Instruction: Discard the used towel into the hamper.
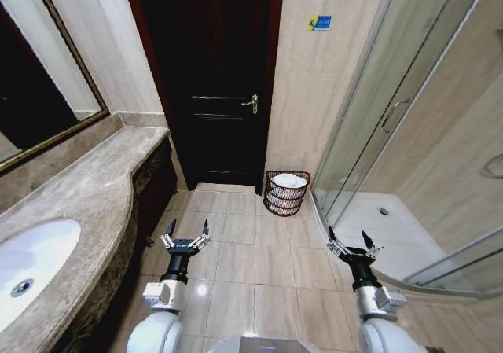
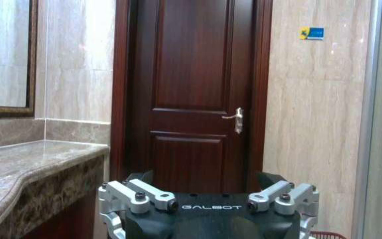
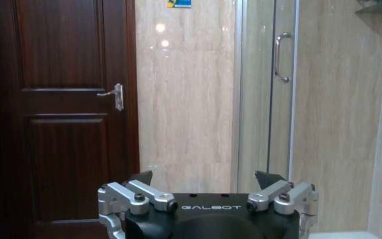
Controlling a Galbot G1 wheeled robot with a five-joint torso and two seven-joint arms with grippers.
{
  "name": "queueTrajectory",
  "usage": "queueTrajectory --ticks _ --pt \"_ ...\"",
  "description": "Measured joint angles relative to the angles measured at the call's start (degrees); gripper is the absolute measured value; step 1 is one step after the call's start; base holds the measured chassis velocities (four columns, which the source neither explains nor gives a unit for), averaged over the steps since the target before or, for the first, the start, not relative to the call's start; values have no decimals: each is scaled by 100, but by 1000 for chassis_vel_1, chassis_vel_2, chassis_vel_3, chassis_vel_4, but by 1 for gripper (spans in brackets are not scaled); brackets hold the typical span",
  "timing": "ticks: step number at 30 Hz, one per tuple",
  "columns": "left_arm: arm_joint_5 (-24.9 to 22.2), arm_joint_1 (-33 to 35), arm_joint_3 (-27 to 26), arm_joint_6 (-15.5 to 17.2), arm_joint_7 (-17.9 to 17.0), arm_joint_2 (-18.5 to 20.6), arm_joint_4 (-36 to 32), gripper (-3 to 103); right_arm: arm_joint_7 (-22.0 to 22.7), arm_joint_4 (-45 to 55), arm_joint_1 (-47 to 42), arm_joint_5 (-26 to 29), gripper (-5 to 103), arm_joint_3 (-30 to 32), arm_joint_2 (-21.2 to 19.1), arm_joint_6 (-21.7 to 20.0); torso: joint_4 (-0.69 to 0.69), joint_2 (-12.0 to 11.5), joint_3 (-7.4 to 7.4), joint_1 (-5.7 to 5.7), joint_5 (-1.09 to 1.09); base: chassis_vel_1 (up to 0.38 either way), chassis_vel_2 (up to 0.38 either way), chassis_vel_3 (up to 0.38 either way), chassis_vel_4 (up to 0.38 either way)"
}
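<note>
Hamper (image 1: 287,193) beyond both open pincers

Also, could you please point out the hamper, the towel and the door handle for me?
hamper (image 1: 281,204): head view, front of its wicker wall.
towel (image 1: 289,181): head view, white top showing inside the hamper.
door handle (image 2: 235,117): left wrist view, on the lever.
</note>
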Motion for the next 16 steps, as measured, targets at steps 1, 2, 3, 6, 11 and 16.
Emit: queueTrajectory --ticks 1,2,3,6,11,16 --pt "0 0 0 0 0 0 0 100 0 0 0 0 100 0 0 0 0 0 0 0 0 0 0 0 0" --pt "0 0 0 0 0 0 0 100 0 0 0 0 100 0 0 0 0 0 0 0 0 0 0 0 0" --pt "0 0 0 0 0 0 0 100 0 0 0 0 100 0 0 0 0 0 0 0 0 0 0 0 0" --pt "0 0 0 0 0 0 0 100 0 0 0 0 100 0 0 0 0 0 0 0 0 0 0 0 0" --pt "0 0 0 0 0 0 0 100 0 0 0 0 100 0 0 0 0 0 0 0 0 0 0 0 0" --pt "0 0 0 0 0 0 0 100 0 -1 0 0 100 0 0 0 0 0 0 0 0 0 0 0 0"
